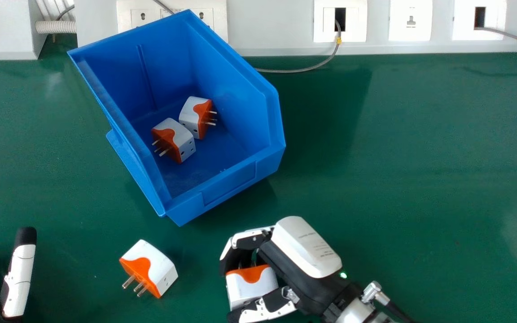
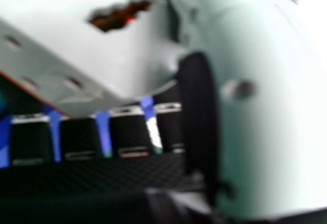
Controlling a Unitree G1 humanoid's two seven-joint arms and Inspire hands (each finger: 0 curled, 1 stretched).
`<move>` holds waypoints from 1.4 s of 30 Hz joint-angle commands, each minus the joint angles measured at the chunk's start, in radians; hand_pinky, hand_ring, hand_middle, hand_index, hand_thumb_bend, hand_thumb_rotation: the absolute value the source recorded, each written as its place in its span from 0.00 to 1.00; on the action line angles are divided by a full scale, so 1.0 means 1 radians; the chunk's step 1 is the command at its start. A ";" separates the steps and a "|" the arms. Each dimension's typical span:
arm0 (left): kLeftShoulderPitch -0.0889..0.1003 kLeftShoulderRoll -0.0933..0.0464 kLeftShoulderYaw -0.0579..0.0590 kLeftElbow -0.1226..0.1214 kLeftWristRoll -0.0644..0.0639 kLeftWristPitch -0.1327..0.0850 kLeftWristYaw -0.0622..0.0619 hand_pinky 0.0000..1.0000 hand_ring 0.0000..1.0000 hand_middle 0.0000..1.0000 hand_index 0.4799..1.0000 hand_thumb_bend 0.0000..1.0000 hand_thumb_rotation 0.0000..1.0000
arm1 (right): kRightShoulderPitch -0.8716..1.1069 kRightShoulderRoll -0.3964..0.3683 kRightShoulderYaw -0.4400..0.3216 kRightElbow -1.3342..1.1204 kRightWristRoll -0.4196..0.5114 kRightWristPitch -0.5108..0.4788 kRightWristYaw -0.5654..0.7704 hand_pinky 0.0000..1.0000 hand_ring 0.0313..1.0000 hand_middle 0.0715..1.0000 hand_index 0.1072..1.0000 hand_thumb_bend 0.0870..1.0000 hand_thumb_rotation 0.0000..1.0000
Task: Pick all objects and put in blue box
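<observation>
We have our black and white right hand (image 1: 301, 253) curled round a white and orange block-shaped plug adapter (image 1: 251, 286), gripping it between fingers and thumb. In the right hand view, the adapter's white slotted side lies against our thumb, with our fingers across from it.

Ahead of this hand and to its left, we see the open blue plastic box (image 1: 229, 190), with two matching white and orange adapters inside, one (image 1: 184, 134) just beside the other (image 1: 191, 112). A fourth white and orange adapter (image 1: 162, 271) lies on the green tabletop (image 1: 397, 179) to our right hand's left, apart from it, metal pins pointing away from that hand and towards us. Farther left is our left hand (image 1: 19, 278), open with its fingers straight.
</observation>
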 commanded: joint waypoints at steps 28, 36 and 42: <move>0.016 -0.008 0.006 0.044 -0.015 0.051 -0.004 0.98 0.98 0.99 0.99 0.92 0.93 | -0.126 0.005 -0.307 -0.701 0.051 -0.013 -0.019 0.32 0.41 0.49 0.40 0.45 0.00; 0.003 -0.008 0.009 0.054 -0.016 0.055 -0.006 0.99 0.98 0.97 1.00 0.94 0.93 | -0.433 0.133 -0.175 -0.280 -0.082 0.077 -0.129 0.32 0.42 0.46 0.39 0.45 0.00; 0.001 -0.017 0.016 0.056 -0.025 0.051 -0.017 1.00 0.98 0.97 1.00 0.94 0.92 | -0.567 0.208 -0.103 0.034 -0.084 0.178 -0.119 0.34 0.43 0.45 0.43 0.45 0.00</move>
